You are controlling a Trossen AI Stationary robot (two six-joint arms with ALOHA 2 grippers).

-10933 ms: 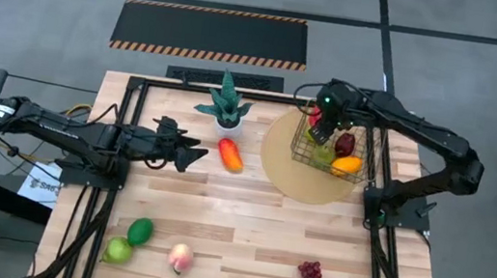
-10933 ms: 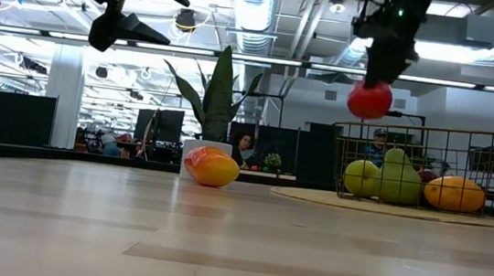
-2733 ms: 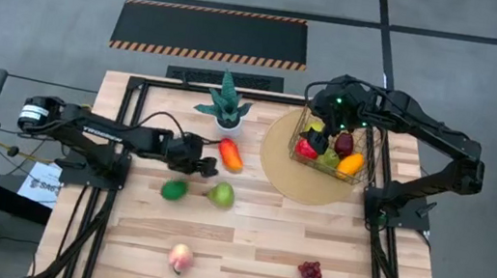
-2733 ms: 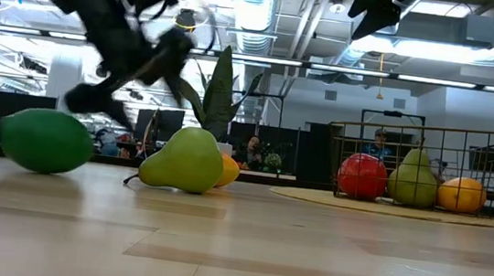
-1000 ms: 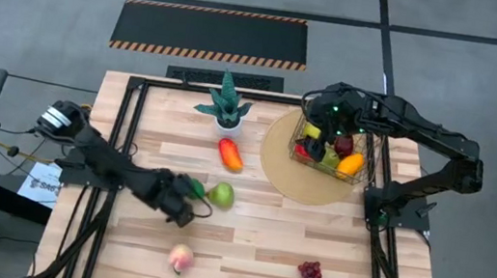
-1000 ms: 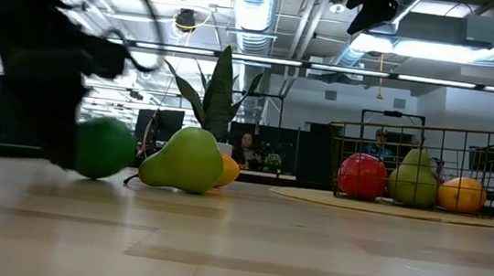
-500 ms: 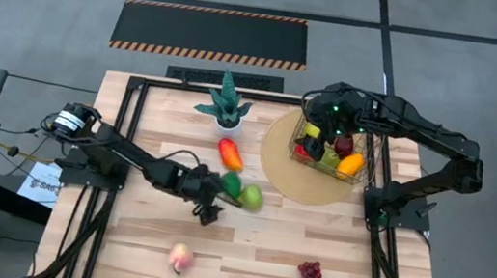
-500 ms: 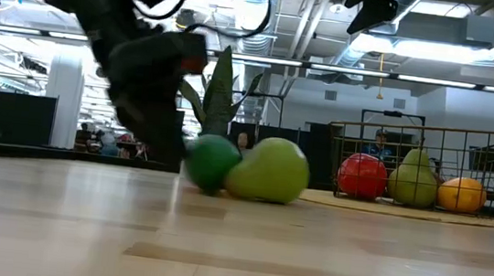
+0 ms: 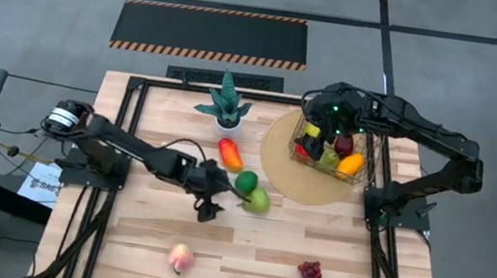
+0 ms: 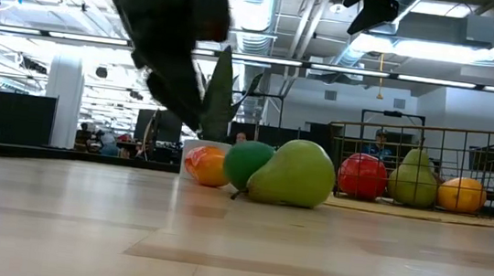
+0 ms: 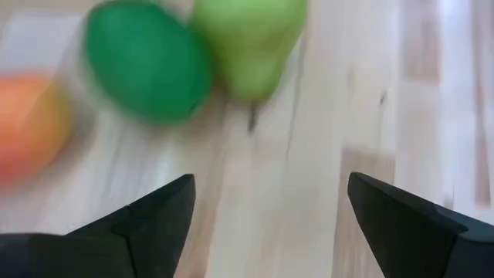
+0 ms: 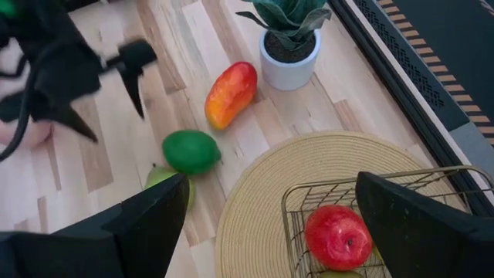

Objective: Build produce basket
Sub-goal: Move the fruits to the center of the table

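Two green fruits touch — avocado (image 9: 245, 182), pear (image 9: 258, 200).

The high view looks straight down on the whole table (image 9: 242, 255) from well above, while the low view sits at table-top height, facing level across the wood toward the basket (image 10: 428, 166) and the room behind. The left wrist view hangs close over the avocado (image 11: 147, 69) and pear (image 11: 251, 42), which the right wrist view also catches from farther off, above the basket.
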